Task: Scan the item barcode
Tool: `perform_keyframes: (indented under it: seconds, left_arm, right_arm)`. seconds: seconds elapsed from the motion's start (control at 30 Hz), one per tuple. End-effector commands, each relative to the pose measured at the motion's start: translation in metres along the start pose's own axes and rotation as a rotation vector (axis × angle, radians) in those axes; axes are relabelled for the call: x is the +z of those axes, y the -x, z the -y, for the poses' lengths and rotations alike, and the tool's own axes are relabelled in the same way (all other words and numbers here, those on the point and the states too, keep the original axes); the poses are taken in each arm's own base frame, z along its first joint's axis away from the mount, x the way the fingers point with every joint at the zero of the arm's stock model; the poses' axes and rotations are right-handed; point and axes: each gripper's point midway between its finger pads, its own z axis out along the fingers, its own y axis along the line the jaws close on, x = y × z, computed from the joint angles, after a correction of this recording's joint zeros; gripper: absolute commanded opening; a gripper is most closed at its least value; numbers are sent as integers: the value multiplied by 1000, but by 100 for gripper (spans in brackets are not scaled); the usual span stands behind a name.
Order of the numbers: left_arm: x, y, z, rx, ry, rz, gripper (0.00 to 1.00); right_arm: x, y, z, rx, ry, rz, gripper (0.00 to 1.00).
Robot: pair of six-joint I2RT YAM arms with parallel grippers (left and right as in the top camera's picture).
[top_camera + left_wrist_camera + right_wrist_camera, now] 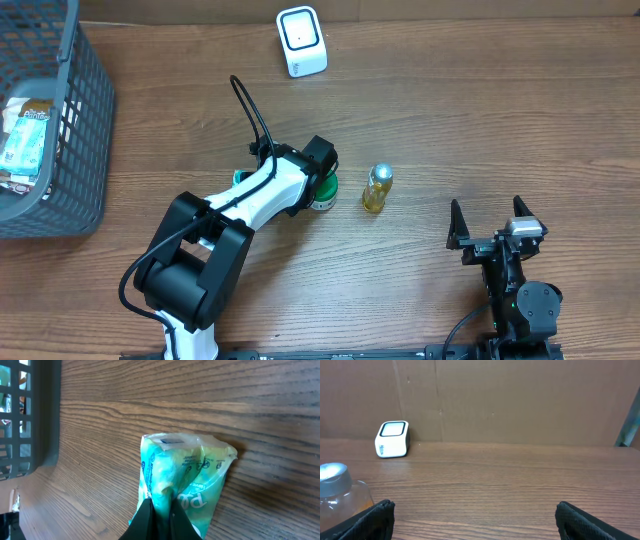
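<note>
Wood-grain tabletop (450,120), seen from above — the left pincer (159,511) pinches a green packet (186,472) at its middle, some way left of a small yellow bottle (377,188) and well apart from the white scanner (301,41) at the far edge; the right pincer (492,218) sits spread wide.

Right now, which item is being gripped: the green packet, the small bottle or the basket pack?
The green packet, pinched in the left gripper; the bottle stands free, the other pack lies in the basket.
</note>
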Motion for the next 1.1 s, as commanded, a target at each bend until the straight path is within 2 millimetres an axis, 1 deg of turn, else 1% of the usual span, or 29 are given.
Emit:
perform_keyframes:
  seconds: [0.0, 0.2, 0.43, 0.63, 0.93, 1.07]
  left_arm:
    - [6, -6, 3, 75, 8, -19, 4]
    - [6, -5, 4, 111, 1, -18, 6]
    - [5, -8, 18, 91, -72, -41, 8]
    - [5, -8, 19, 87, -78, -40, 17]
    - [5, -7, 19, 87, -77, -39, 21]
    - [5, -7, 19, 87, -77, -39, 21]
  right_arm:
    - [1, -3, -1, -1, 6, -3, 100]
    - [1, -3, -1, -1, 6, -3, 100]
    - [1, -3, -1, -1, 6, -3, 100]
    - [1, -3, -1, -1, 6, -3, 100]
    - [1, -3, -1, -1, 6, -3, 100]
    - [1, -3, -1, -1, 6, -3, 100]
